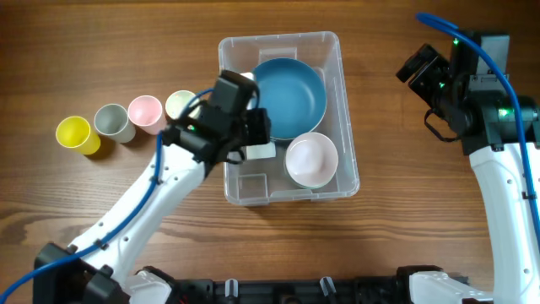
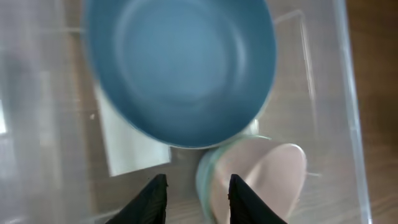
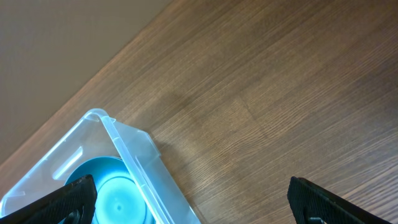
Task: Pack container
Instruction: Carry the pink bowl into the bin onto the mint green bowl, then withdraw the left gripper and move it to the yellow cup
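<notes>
White shells cover the left arm [image 1: 160,192] and right arm [image 1: 506,198], each ending in a black wrist block with a blue cable [image 1: 477,46] running along it. Small green lights [image 1: 440,84] glow on the right wrist. The left tool [image 2: 199,200] has black fingers

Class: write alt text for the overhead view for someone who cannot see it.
A clear container on a wooden table holds a blue bowl and a pale pink bowl. The left arm reaches over it; four cups stand outside.
</notes>
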### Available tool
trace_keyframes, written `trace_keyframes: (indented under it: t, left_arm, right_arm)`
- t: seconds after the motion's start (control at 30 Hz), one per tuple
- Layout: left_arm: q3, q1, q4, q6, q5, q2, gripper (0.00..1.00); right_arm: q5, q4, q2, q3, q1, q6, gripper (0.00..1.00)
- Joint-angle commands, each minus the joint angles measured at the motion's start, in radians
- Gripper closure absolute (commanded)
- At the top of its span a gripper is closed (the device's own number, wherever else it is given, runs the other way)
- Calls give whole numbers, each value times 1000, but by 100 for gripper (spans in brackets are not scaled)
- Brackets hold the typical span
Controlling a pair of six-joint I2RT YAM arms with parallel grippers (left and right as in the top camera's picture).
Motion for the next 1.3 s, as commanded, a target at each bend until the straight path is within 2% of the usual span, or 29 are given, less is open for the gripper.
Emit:
trace_keyframes:
  t: [0.0,0.27,0.53,0.63,0.73,0.83,1.0,1.13,1.27]
  left_arm:
    - [13,-68,49,22,23,61,67]
    - [13,-135,101,21,0,212,68]
    - [15,-135,129,20,0,212,69]
    - [66,-109,58,20,-21,112,62]
    - [124,-54,-54,20,-119,2,52]
    - [136,85,-153,1,-145,-121,42]
    - [136,502,-345,-40,-132,-240,39]
    - [136,766,-436,-40,-128,-227,38]
    - [135,952,-444,-36,-128,-164,36]
  right_arm:
    - [18,3,5,8,-2,14,0]
    - [18,3,5,8,-2,13,0]
    - [18,2,5,8,-2,13,0]
    - [18,2,5,8,-2,13,0]
    - [18,2,5,8,-2,13,0]
    - [18,3,5,8,-2,13,0]
    - [18,3,5,8,-2,13,0]
    - [18,2,5,8,-2,13,0]
    - [18,3,5,8,-2,13,0]
